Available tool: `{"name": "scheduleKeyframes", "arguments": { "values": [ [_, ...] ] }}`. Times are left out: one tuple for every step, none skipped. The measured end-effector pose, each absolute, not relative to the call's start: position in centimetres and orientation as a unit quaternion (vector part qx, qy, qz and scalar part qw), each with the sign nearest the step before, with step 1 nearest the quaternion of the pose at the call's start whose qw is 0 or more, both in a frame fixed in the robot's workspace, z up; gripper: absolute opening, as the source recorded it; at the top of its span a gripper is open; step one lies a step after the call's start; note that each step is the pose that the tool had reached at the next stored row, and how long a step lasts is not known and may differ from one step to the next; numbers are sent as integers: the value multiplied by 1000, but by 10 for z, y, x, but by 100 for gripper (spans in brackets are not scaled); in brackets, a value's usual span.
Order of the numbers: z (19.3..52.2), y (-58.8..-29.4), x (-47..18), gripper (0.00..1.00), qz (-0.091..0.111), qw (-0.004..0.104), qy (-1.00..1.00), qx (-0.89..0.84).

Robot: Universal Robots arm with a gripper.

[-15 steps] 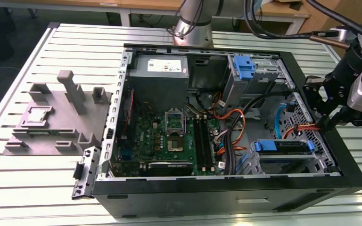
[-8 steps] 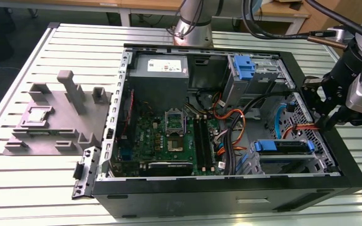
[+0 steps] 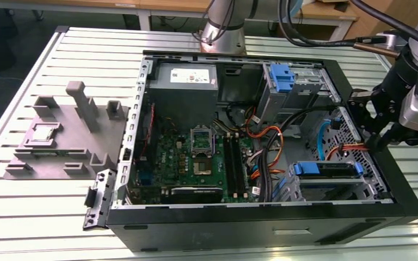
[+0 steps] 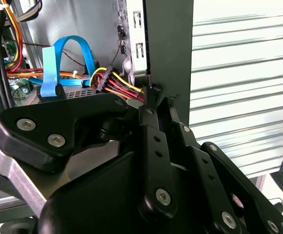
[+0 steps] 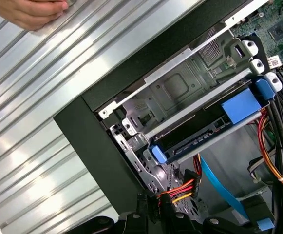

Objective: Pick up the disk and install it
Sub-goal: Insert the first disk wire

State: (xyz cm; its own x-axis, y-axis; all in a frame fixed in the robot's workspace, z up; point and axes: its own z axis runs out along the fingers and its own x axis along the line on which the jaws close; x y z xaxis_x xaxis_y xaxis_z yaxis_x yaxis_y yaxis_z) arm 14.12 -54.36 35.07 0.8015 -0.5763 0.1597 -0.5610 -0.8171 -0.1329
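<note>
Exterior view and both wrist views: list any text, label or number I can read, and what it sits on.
No text can be read.
Power supply label: print too small.
Motherboard: markings blurred.
Small white tag at the board's edge: unreadable.
Disk in its blue carrier: no legible print.
Claw: unmarked.

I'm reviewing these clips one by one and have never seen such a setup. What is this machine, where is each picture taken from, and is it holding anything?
A robot arm works over an open computer case lying on a slatted metal table. The exterior view looks on from off the arm; both wrist views ride on the arm. Its black gripper hangs at the case wall on the exterior view's right, beside coloured power cables. The disk, in its blue carrier, sits in the drive cage inside the case. A grey fixture lies on the table. A person's hand rests on the table in the first wrist view.
</note>
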Motion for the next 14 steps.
{"name": "scheduleKeyframes", "arguments": {
  "values": [
    [351, -544, 141, 25, -98, 39, 299, -948],
    [351, -544, 141, 25, -99, 39, 299, -948],
    [351, -544, 140, 25, -100, 39, 299, -948],
    [351, -544, 139, 25, -101, 39, 299, -948],
    [351, -544, 139, 25, -102, 39, 299, -948],
    [351, -544, 139, 25, -103, 39, 299, -948],
    [351, -543, 138, 25, -103, 40, 298, -948],
    [351, -543, 138, 25, -104, 40, 298, -948],
    [351, -543, 137, 25, -106, 40, 298, -948],
    [351, -543, 137, 25, -107, 40, 297, -948],
    [351, -542, 137, 25, -109, 39, 297, -948],
    [351, -542, 136, 25, -111, 38, 296, -948],
    [351, -542, 136, 25, -113, 36, 296, -948],
    [351, -541, 135, 25, -116, 33, 295, -948]
  ]
}}
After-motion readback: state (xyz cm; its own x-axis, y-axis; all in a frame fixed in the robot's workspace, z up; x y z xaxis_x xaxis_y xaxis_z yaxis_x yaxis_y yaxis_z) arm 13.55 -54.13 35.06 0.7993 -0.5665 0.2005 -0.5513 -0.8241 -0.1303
